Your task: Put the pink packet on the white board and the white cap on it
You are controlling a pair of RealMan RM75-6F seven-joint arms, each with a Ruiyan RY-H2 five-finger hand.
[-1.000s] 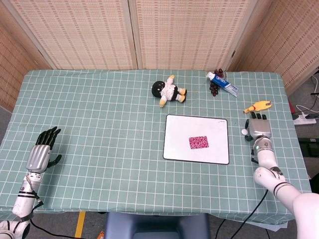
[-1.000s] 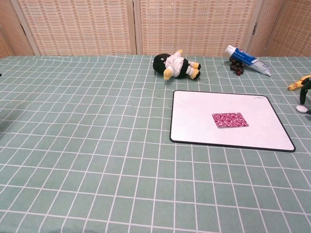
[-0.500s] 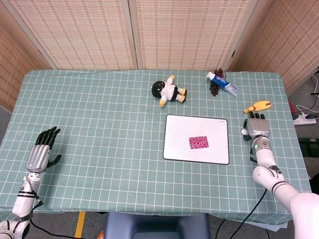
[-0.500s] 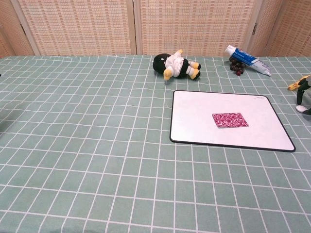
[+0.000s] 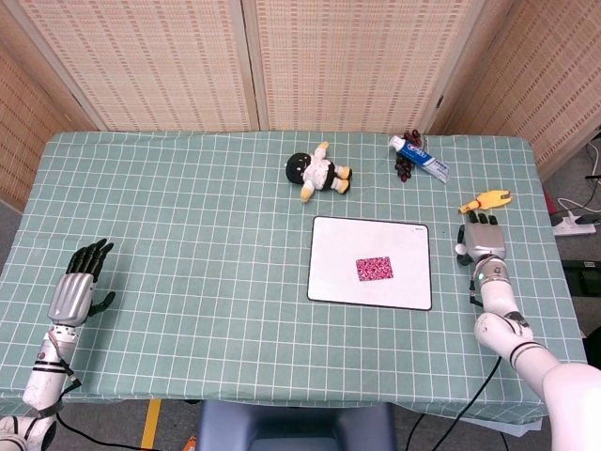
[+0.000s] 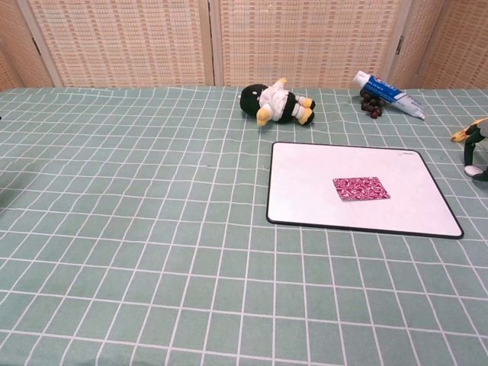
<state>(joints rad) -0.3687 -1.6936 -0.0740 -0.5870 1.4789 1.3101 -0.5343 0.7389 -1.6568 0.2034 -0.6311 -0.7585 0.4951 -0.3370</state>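
Observation:
The pink packet [image 5: 374,269] [image 6: 361,188] lies flat near the middle of the white board [image 5: 338,282] [image 6: 305,198]. Just off the board's right edge, the small white cap [image 5: 459,249] [image 6: 473,170] sits on the tablecloth. My right hand [image 5: 486,240] [image 6: 479,152] lies palm down right beside the cap, its thumb side next to it, with the cap between thumb and index finger. Far off at the left front, my left hand [image 5: 80,282] rests with fingers spread and empty. The chest view shows only the fingers of the right hand at its right edge.
A black and white plush doll [image 5: 317,173] [image 6: 276,103] lies behind the board. A toothpaste tube [image 5: 420,156] [image 6: 389,94] and dark grapes [image 5: 404,167] are at the back right. A yellow toy [image 5: 485,200] lies just beyond my right hand.
My right hand has crept slightly left towards the cap; in the chest view its fingers now cover part of the cap. The left hand, packet and board stay still.

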